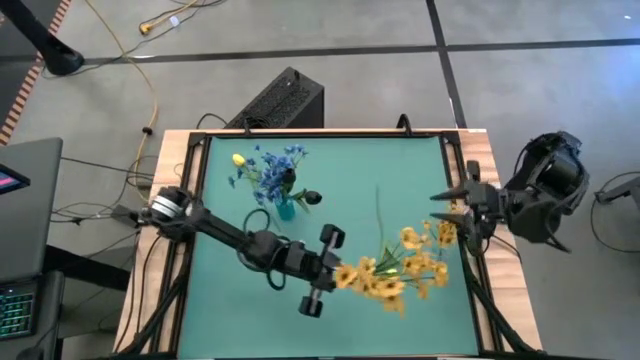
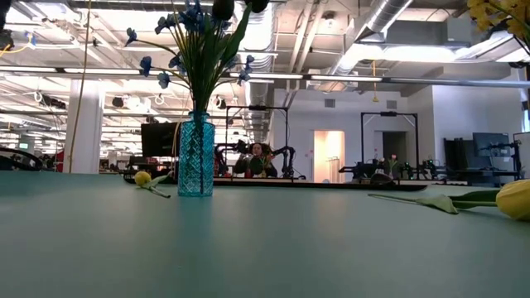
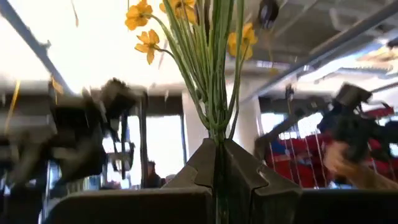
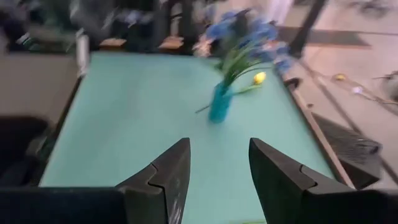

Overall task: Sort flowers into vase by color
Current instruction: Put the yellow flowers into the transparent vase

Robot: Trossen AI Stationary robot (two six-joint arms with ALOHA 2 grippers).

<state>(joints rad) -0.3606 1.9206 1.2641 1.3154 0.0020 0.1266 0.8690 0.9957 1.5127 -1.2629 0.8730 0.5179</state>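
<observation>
Both arms are dark, nearly black, built of chunky jointed links. The left arm (image 1: 225, 235) has a silvery metal collar near its base. Each gripper has two matte black, wedge-shaped fingers (image 4: 163, 177) with a stepped notch.

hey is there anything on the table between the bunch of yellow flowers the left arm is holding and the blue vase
Nothing visible stands between them. The left end effector is shut on the yellow flowers at mid-table, and bare mat lies between there and the blue vase. A single yellow bud lies beyond the vase, off that path. The right end effector is moving, part open, at the table's right edge.
</observation>
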